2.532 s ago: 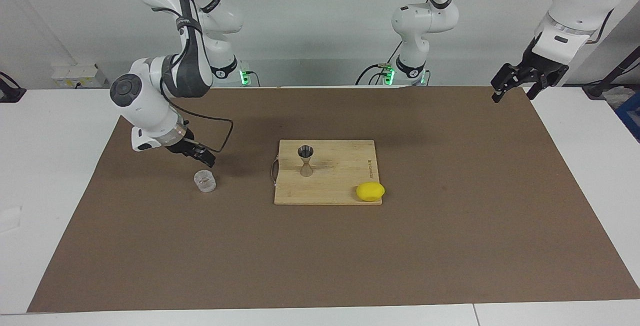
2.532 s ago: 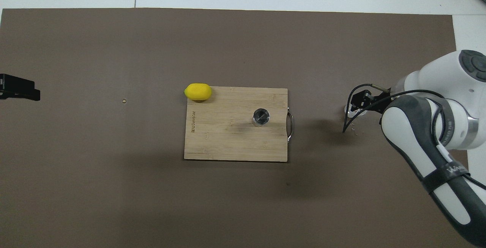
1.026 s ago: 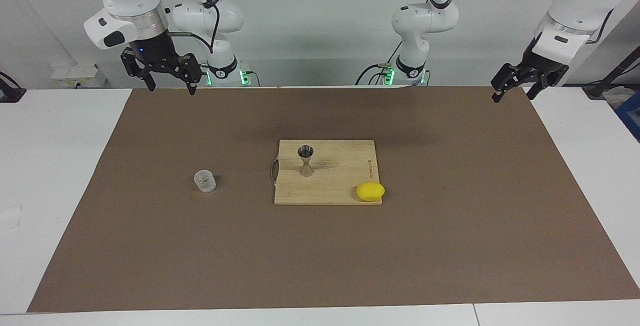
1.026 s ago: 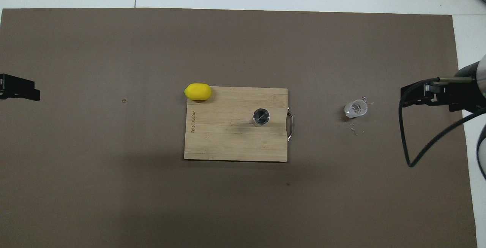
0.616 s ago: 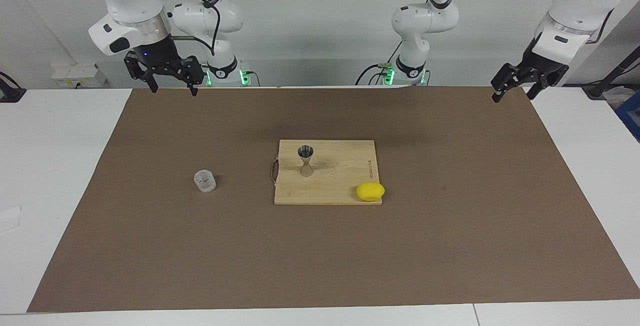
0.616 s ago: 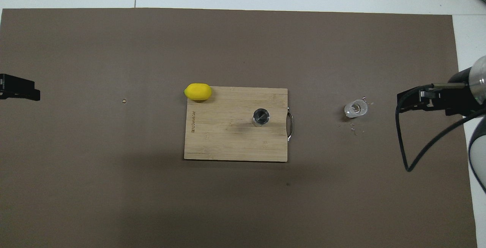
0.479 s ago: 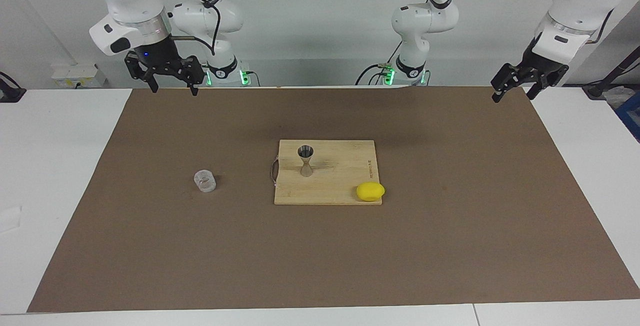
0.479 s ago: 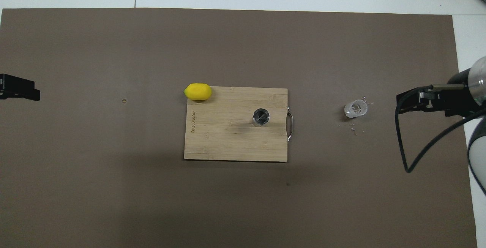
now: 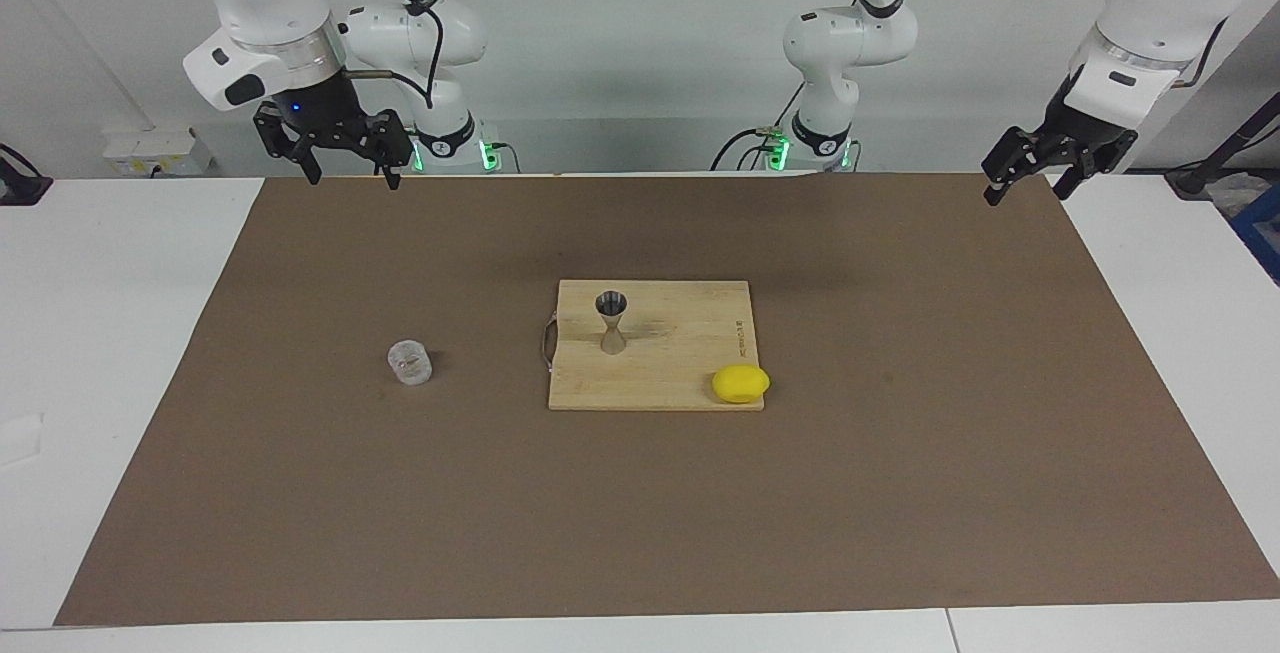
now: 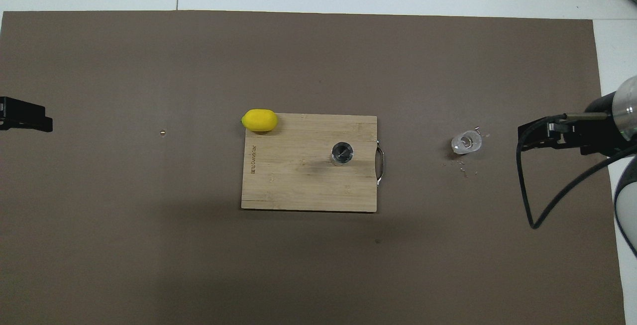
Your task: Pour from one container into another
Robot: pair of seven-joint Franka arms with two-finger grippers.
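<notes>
A small clear glass cup [image 9: 410, 363] [image 10: 466, 142] stands upright on the brown mat toward the right arm's end, with nothing touching it. The silvery hourglass jigger [image 9: 611, 321] [image 10: 342, 153] stands upright on a wooden cutting board [image 9: 680, 343] [image 10: 298, 185] at the mat's middle. My right gripper [image 9: 353, 173] [image 10: 533, 136] hangs open and empty, high over the mat toward the right arm's end, well clear of the cup. The left gripper [image 9: 1027, 191] [image 10: 25, 121] waits open and empty, raised over the middle of the mat's side at the left arm's end.
A yellow lemon [image 9: 741, 384] [image 10: 259, 120] lies at the board's corner farthest from the robots. A few small specks [image 10: 463, 165] lie on the mat beside the cup. A tiny bead [image 10: 162, 132] sits on the mat toward the left arm's end.
The right gripper rose from beside the cup to high over the mat toward the right arm's end and has since only drifted slightly. Cup, jigger and left arm have not moved.
</notes>
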